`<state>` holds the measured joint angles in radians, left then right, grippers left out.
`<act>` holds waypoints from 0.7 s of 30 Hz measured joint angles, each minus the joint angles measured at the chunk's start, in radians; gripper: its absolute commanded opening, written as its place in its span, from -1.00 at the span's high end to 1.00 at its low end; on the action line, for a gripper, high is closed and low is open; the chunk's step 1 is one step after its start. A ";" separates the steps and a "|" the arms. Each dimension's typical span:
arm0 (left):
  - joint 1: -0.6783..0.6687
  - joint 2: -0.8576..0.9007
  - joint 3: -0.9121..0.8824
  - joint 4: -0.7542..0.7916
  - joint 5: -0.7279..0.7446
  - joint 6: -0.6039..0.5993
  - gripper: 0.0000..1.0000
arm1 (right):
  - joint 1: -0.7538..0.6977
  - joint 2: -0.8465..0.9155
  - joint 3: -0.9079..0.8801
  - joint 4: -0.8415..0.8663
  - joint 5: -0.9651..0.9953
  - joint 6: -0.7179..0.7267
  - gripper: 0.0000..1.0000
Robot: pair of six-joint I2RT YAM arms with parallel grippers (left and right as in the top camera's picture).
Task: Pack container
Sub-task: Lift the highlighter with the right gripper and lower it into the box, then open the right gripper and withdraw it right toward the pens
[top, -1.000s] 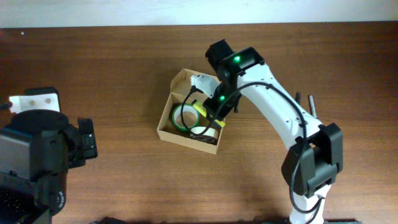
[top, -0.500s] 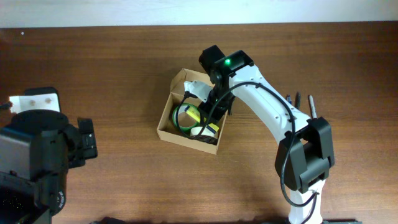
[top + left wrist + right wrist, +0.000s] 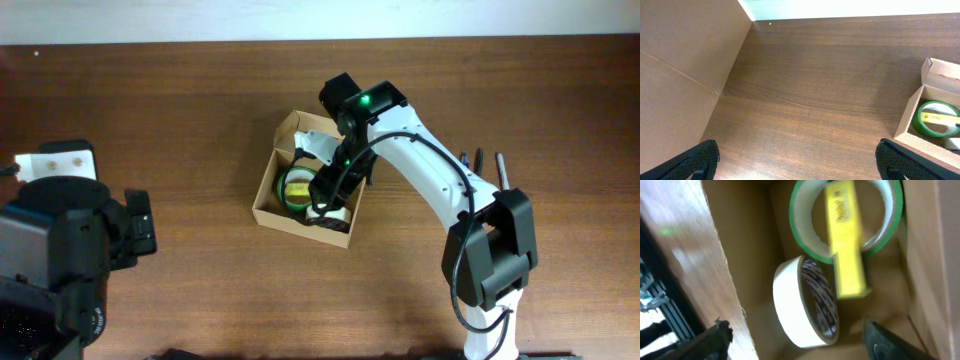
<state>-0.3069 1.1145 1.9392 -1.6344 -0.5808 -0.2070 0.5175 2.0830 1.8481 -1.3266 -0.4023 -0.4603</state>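
The container (image 3: 266,192), a tan cardboard box with its flap lid (image 3: 298,127) raised at the back, stands mid-table. Inside lie a green tape roll (image 3: 290,200), a yellow bar (image 3: 297,187) across it, and a white tape roll (image 3: 336,214) on edge. My right gripper (image 3: 325,192) hovers open over the box. In the right wrist view the gripper (image 3: 800,342) spans the white roll (image 3: 790,305) without touching it, with the yellow bar (image 3: 846,245) resting loose on the green roll (image 3: 802,247). My left gripper (image 3: 802,160) is open over bare wood, far left of the container (image 3: 910,117).
Dark pen-like items (image 3: 500,166) lie right of the right arm. A white camera mount sits at the far left edge on the left arm (image 3: 70,250). A large tan board (image 3: 680,75) fills the left of the left wrist view.
My right gripper shifted left over the box, then opened. The yellow bar it carried now lies across the green roll. The left arm has not moved.
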 measured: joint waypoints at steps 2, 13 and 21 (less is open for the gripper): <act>0.000 0.000 0.000 0.000 0.000 0.000 -0.99 | 0.000 0.000 0.000 -0.001 0.000 0.000 -0.71; 0.000 0.000 0.000 0.000 0.000 0.000 -0.99 | -0.007 -0.002 0.000 -0.042 0.100 0.066 -0.76; 0.000 0.000 0.000 0.001 0.000 0.000 -0.98 | -0.038 -0.092 0.221 -0.188 0.245 0.153 -0.84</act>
<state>-0.3069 1.1145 1.9392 -1.6337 -0.5808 -0.2066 0.4797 1.9907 2.0693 -1.5146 -0.1570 -0.3073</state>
